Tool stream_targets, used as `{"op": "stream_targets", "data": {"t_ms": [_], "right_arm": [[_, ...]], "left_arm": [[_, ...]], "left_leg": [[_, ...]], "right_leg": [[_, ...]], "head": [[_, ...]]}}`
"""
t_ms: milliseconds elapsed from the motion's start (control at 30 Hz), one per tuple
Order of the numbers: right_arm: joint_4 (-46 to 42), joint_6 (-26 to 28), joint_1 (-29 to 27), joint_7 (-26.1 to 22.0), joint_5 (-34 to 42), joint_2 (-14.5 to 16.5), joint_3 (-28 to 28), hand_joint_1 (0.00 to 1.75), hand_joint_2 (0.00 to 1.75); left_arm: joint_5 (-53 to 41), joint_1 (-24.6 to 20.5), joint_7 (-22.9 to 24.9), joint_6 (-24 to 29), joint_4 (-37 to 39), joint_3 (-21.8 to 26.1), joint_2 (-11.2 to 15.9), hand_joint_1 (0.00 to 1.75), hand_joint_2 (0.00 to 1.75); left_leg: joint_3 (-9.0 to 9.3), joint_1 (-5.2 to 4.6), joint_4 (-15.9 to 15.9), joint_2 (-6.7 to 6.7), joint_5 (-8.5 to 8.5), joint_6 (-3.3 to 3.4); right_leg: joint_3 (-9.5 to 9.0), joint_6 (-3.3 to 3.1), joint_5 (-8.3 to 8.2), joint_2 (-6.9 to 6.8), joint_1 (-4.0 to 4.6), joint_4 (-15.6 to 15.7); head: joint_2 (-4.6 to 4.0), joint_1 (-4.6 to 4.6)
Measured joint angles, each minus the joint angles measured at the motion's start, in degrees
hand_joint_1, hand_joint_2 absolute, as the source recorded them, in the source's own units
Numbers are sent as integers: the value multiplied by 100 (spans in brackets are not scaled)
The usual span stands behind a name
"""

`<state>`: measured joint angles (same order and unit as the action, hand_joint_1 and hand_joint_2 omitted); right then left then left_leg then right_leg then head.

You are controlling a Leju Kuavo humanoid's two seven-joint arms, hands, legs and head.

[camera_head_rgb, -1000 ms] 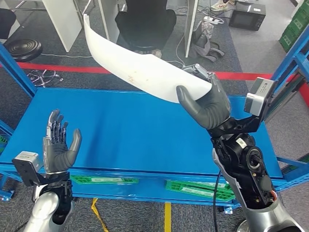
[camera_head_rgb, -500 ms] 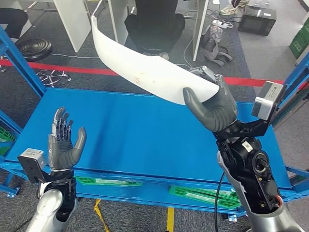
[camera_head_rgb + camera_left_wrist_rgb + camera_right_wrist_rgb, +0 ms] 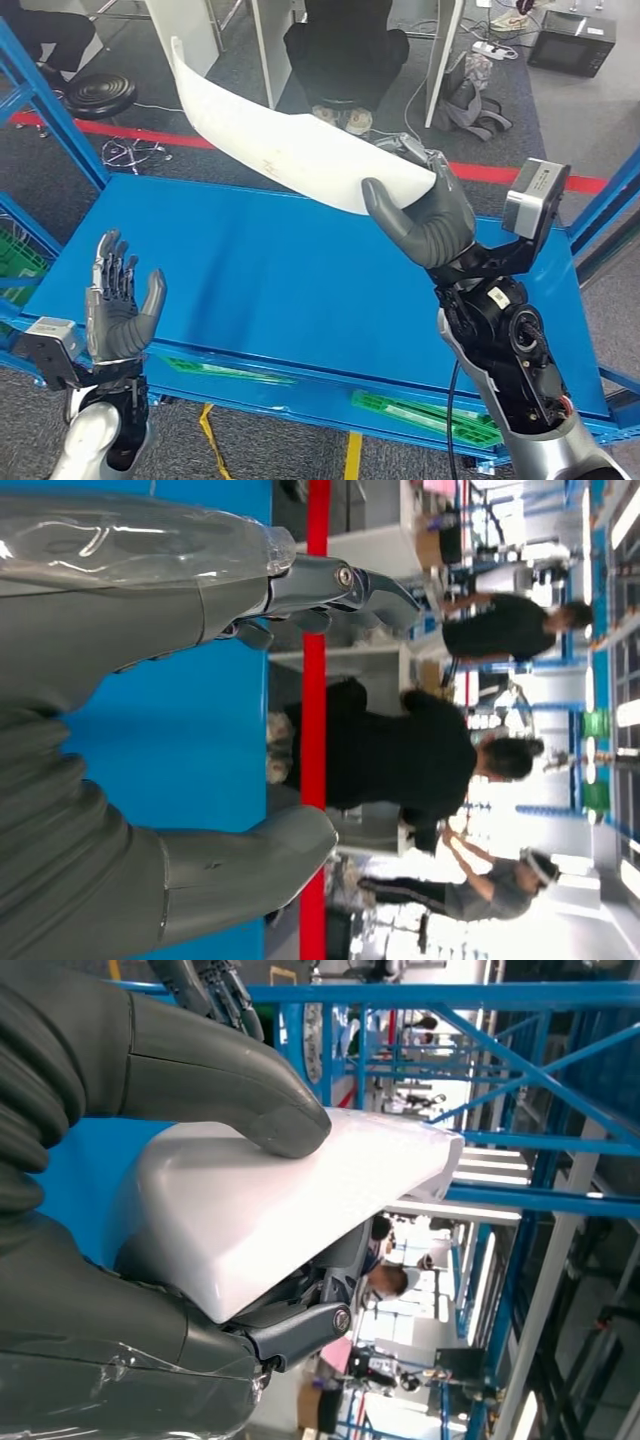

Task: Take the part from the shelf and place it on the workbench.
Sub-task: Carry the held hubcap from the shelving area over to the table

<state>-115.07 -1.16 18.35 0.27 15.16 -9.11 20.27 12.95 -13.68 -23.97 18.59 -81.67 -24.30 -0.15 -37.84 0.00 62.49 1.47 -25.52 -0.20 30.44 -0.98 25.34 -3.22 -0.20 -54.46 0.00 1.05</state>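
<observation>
A long, curved white part point(image 3: 287, 147) hangs in the air above the blue shelf point(image 3: 287, 270), slanting up toward the far left. My right hand point(image 3: 426, 215) grips its near end, thumb on top and fingers underneath. The right wrist view has the same hold: the thumb presses on the white part point(image 3: 249, 1200) held by my right hand point(image 3: 98, 1110). My left hand point(image 3: 117, 305) is raised over the shelf's near left edge, palm inward, fingers apart and holding nothing. In the left wrist view my left hand point(image 3: 151, 710) is spread over the blue top.
A person in black point(image 3: 340, 50) sits just beyond the shelf's far edge, past a red floor line point(image 3: 521, 178). Blue shelf uprights point(image 3: 45, 105) stand at both sides. Green crates point(image 3: 423, 415) lie under the shelf. A black stool point(image 3: 98, 95) is at the far left.
The camera has shifted, so the whole scene slid a little. My right hand still grips the white part in the same hold; the left hand stays raised and spread.
</observation>
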Motion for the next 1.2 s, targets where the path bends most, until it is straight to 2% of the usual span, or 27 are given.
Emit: {"op": "stream_targets", "data": {"t_ms": [67,100,167,233,267,333,367,400,433,467,533,567,600,667,700,767,800,833,867,900,933,967,1000,1033,1100,1133,1200], "right_arm": [[-24,9,7,16,10,-1,8,175,175],[-31,10,10,24,16,-1,15,175,175],[-38,9,17,40,36,-1,34,175,175],[-39,-17,27,47,84,-2,51,175,175],[-39,-42,32,47,110,-2,58,175,175],[-35,-113,33,43,165,-2,88,175,175],[-30,-152,31,41,196,-2,115,175,175],[-21,-197,29,38,236,-2,145,175,175],[-12,-239,29,33,279,-2,173,175,175],[-2,-273,30,29,309,-2,196,175,175],[12,-320,34,21,340,-2,228,175,175],[18,-335,37,17,347,-2,244,175,175],[25,-351,39,12,365,-2,264,175,175],[44,-379,39,5,417,-2,306,175,175],[52,-391,42,2,444,-2,326,175,175],[60,-410,51,-6,494,-2,356,175,175],[62,-419,54,-9,518,-2,370,175,175],[65,-432,51,-11,541,-2,385,175,175],[70,-444,46,-11,562,-2,403,175,175],[79,-457,40,-10,583,-2,425,175,175],[87,-468,36,-10,604,-2,448,175,175],[96,-473,35,-9,622,-2,468,175,175],[102,-478,35,-9,632,-2,483,175,175],[104,-481,35,-8,635,-2,493,175,175],[107,-498,41,-7,638,-2,515,175,175],[107,-512,43,-7,640,-1,532,175,175],[108,-545,45,-7,645,0,576,175,175]], "left_arm": [[-10,-19,11,8,-47,-2,-2,0,175],[-14,-27,17,15,-65,-3,-2,0,175],[-21,-29,34,33,-91,-7,-1,0,175],[-34,-33,56,53,-118,-8,-1,0,175],[-43,-38,65,60,-130,-10,-2,0,175],[-55,-40,77,75,-138,-19,-4,0,175],[-58,-34,80,81,-138,-24,-4,0,175],[-60,-29,83,87,-138,-27,-3,0,175],[-61,-25,86,93,-141,-28,-3,0,175],[-63,-24,88,98,-147,-28,-2,0,175],[-66,-28,89,104,-162,-28,-2,0,175],[-68,-30,88,107,-172,-29,-2,0,175],[-68,-30,87,111,-180,-30,-2,0,175],[-67,-21,81,122,-200,-32,1,0,175],[-67,-13,75,126,-209,-32,4,0,175],[-68,-17,61,130,-230,-33,15,0,175],[-69,-21,54,128,-237,-33,18,0,175],[-68,-23,51,125,-242,-34,20,0,175],[-67,-15,49,120,-243,-34,20,0,175],[-65,0,48,115,-243,-35,22,0,175],[-63,14,48,111,-243,-35,24,0,175],[-61,23,47,107,-244,-35,27,0,175],[-60,28,46,103,-244,-35,29,0,175],[-60,26,42,99,-245,-35,30,0,175],[-59,20,29,87,-247,-35,27,0,175],[-58,17,20,81,-248,-35,25,0,175],[-58,15,4,64,-252,-35,21,0,175]], "left_leg": [[371,-68,-721,211,228,77],[424,-94,-841,247,243,94],[418,-88,-870,109,263,109],[443,-49,-904,-13,285,142],[459,-27,-918,-74,294,160],[464,-18,-917,-205,292,181],[465,-17,-915,-279,291,184],[469,-16,-913,-358,290,184],[477,-14,-909,-441,288,181],[490,-10,-902,-529,282,172],[492,-4,-877,-690,268,139],[466,4,-862,-765,270,108],[430,18,-853,-835,281,74],[371,43,-860,-988,322,-6],[357,43,-846,-961,317,-32],[205,13,-555,-646,152,-71],[29,12,-218,-427,-17,-86],[-208,15,213,-287,-204,-108],[-437,30,626,-230,-351,-129],[-591,43,891,-210,-409,-145],[-628,56,938,-199,-364,-157],[-527,67,732,-175,-219,-163],[-313,75,334,-107,-23,-164],[-62,73,-124,39,143,-165],[271,52,-733,226,315,-125],[318,34,-825,245,313,-96],[323,18,-832,94,303,-19]], "right_leg": [[-23,28,34,-93,36,-4],[-30,48,50,-141,48,-4],[-42,97,80,-231,57,-2],[27,155,230,-103,39,-192],[147,183,392,27,25,-474],[529,222,768,242,3,-1312],[704,237,871,277,-3,-1655],[797,246,866,291,-12,-1805],[773,249,741,301,-24,-1710],[640,247,515,339,-40,-1381],[280,238,102,625,-89,-529],[146,232,4,767,-103,-236],[83,221,-9,863,-105,-99],[36,180,1,786,-92,-55],[14,150,-11,709,-96,-27],[-41,82,-31,534,-108,36],[-54,54,-30,443,-97,54],[-55,33,-24,350,-83,58],[-51,19,-15,260,-73,58],[-50,14,-7,172,-67,58],[-51,15,1,89,-64,58],[-58,23,12,12,-64,57],[-72,39,27,-60,-63,57],[-87,63,49,-122,-48,54],[-120,121,98,-219,-7,49],[-136,150,118,-265,11,51],[-173,210,160,-359,-2,57]], "head": [[0,3],[0,7],[0,16],[0,33],[0,61],[0,124],[0,145],[0,156],[0,165],[0,177],[0,206],[0,210],[0,212],[0,212],[0,210],[0,143],[0,102],[0,62],[0,43],[0,36],[0,30],[0,22],[0,14],[0,5],[0,6],[0,21],[0,61]]}}
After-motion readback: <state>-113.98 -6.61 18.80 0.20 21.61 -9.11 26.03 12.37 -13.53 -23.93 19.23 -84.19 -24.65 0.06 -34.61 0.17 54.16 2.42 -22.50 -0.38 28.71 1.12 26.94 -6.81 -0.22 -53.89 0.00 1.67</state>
